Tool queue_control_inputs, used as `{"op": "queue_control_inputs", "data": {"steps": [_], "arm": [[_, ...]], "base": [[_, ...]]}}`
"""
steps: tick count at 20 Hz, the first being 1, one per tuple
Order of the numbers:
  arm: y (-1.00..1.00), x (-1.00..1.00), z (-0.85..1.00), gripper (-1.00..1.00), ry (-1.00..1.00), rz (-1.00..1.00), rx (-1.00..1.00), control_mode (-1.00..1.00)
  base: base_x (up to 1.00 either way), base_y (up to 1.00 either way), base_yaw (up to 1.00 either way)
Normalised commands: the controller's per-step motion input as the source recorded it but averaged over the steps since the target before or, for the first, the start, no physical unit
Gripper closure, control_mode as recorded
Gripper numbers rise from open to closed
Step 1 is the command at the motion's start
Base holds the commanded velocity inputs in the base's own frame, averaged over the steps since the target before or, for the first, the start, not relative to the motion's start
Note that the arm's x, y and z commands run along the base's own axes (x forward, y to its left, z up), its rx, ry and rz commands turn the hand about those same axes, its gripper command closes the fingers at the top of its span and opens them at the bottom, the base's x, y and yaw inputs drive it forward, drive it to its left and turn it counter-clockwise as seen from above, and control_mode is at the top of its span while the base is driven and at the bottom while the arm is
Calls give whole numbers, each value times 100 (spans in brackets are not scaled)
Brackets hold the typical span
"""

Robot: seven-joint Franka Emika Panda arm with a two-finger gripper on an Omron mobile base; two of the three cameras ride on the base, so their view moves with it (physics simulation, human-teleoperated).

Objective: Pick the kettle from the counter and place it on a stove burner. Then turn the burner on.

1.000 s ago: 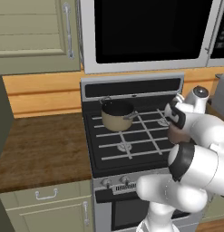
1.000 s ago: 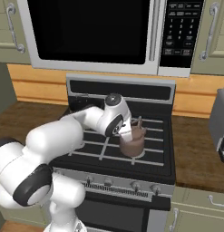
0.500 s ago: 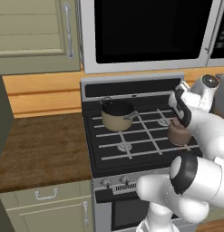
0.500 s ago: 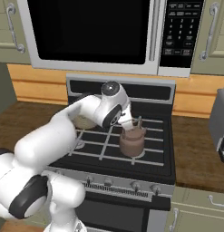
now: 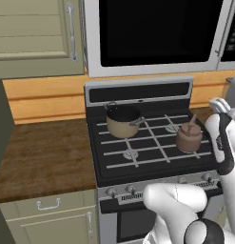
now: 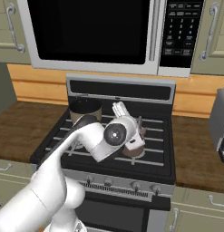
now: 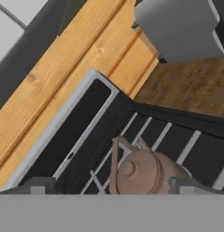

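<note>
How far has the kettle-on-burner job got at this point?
Done: the kettle stands upright on the grate over the right-hand stove burner, off the counter, beside the saucepan. In hand: the gripper is empty and backed away from the kettle, its fingers spread and not touching it. Left: the burner has to be turned on; the knobs on the front panel are untouched.

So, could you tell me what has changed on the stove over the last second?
The gripper has let go of the kettle and the arm has pulled back from it, toward the right and the stove's front edge. The kettle stayed on the right side of the grate, and the saucepan kept its back-left place.
</note>
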Motion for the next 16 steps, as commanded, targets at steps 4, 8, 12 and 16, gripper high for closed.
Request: {"op": "queue_control_inputs", "data": {"steps": [4, 8, 12, 16], "arm": [[-68, -100, -2, -100, -29, 16, -15, -100], [-86, -100, -55, -100, -24, 21, -21, -100], [-68, -100, -100, -100, -10, 26, -34, -100], [-36, -100, -100, -100, -16, 31, -49, -100]], "base": [[0, 0, 0], [0, 0, 0], [0, 0, 0], [0, 0, 0]]}}
